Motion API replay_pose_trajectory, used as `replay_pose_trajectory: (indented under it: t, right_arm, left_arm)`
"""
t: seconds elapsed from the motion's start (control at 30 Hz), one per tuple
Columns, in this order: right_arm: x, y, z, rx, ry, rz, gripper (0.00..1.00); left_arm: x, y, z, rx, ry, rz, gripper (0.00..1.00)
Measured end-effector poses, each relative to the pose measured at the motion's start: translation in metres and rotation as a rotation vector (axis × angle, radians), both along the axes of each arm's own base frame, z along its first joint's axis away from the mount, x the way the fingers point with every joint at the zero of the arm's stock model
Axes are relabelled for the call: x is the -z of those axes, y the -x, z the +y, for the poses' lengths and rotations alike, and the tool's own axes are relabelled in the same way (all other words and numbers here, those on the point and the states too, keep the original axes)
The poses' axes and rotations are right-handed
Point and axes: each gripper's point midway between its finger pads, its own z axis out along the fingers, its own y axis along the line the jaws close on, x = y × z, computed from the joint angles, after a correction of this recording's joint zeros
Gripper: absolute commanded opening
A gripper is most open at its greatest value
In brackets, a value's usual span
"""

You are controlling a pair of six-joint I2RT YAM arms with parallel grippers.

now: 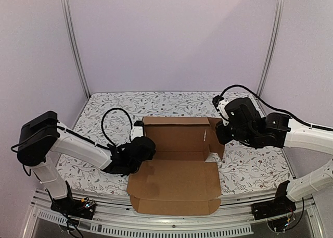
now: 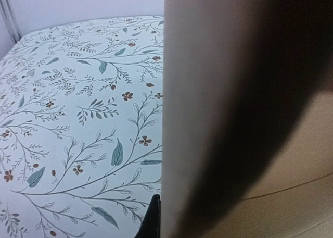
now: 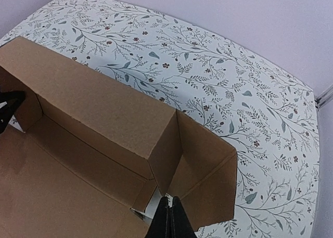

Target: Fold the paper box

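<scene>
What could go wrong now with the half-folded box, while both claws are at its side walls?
1. The left claw seems to pinch the left wall of the paper box; a pull could drag the whole sheet, whose front flap reaches the near edge of the table.
2. The right claw is shut beside the right wall, apparently not holding it; the wall may spring outward.

I'm looking at the table (image 1: 171, 100), covered with a white cloth (image 3: 250, 82) printed with leaves and small flowers. The paper box (image 1: 174, 180) lies on it mid-table toward the near edge, back and side walls raised.
</scene>
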Motion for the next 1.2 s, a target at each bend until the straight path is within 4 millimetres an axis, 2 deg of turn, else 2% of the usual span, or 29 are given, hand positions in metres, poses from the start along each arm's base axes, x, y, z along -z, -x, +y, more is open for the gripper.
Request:
replay_pose_trajectory:
  t: [0.27, 0.57, 0.83, 1.2]
  right_arm:
    - [0.022, -0.016, 0.004, 0.022, 0.015, 0.035, 0.00]
    - [0.036, -0.028, 0.006, 0.033, 0.004, 0.055, 0.00]
    - [0.056, -0.033, 0.021, 0.009, -0.022, 0.083, 0.00]
    - [0.061, -0.034, 0.049, -0.028, -0.203, 0.107, 0.00]
  left_arm:
    - [0.000, 0.010, 0.000, -0.036, -0.008, 0.025, 0.00]
    - [0.000, 0.015, 0.002, -0.055, 0.003, 0.039, 0.00]
    - [0.000, 0.015, 0.002, -0.059, 0.009, 0.044, 0.00]
    - [0.001, 0.016, 0.001, -0.056, 0.015, 0.051, 0.00]
